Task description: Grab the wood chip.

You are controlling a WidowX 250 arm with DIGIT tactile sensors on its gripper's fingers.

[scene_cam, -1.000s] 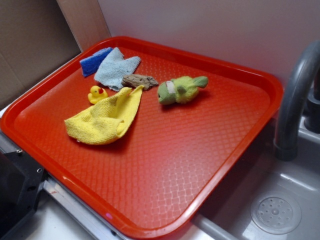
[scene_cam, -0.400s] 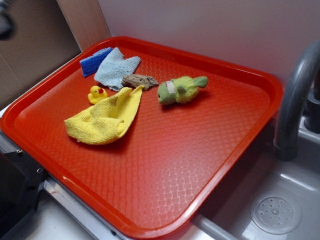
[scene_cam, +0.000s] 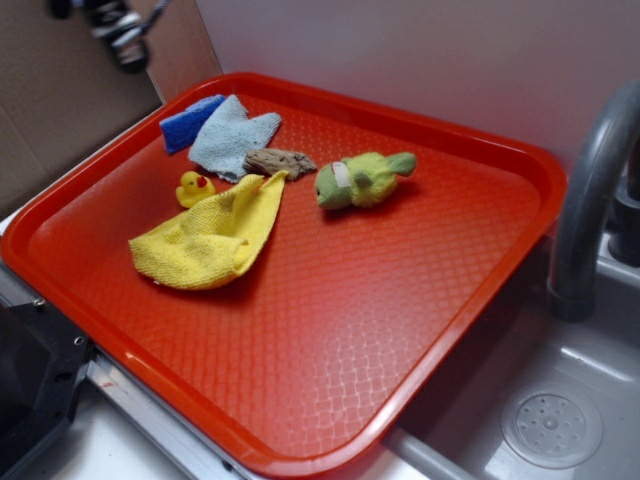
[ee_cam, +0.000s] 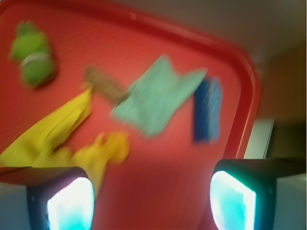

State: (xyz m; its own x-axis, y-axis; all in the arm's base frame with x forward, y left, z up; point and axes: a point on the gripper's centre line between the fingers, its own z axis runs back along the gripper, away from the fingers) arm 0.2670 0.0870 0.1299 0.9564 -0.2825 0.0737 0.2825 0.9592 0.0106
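High above the far-left corner of the red tray (scene_cam: 480,330), the gripper (scene_cam: 118,28) shows in the exterior view only as a blurred dark and pale shape against the brown board behind, well apart from everything on the tray. From the wrist view its jaws stand apart, the two fingers (ee_cam: 64,201) framing the bottom of the picture with open space between them and nothing held. That view is smeared, so fine detail is lost.

Taking the wood chip (scene_cam: 279,162) as the landmark: it lies on the tray floor toward the far side, an oblong brown, fibrous piece. The light blue cloth (scene_cam: 232,136) touches its left end, and the blue sponge (scene_cam: 190,122) sits beyond that cloth, nearer the tray's rim. The tip of the yellow cloth (scene_cam: 210,238) reaches up to just beside the chip's near edge; whether it touches cannot be told. The green plush toy (scene_cam: 360,178) lies near the chip's right end, with a strip of bare tray between. The rubber duck (scene_cam: 194,188) stands to the chip's left and nearer the camera, beside the yellow cloth.

As for progress, nothing of the grab looks done: the chip is untouched and the gripper is far off. What is left, by my reading, is the whole approach, the descent over the chip, and the closing.
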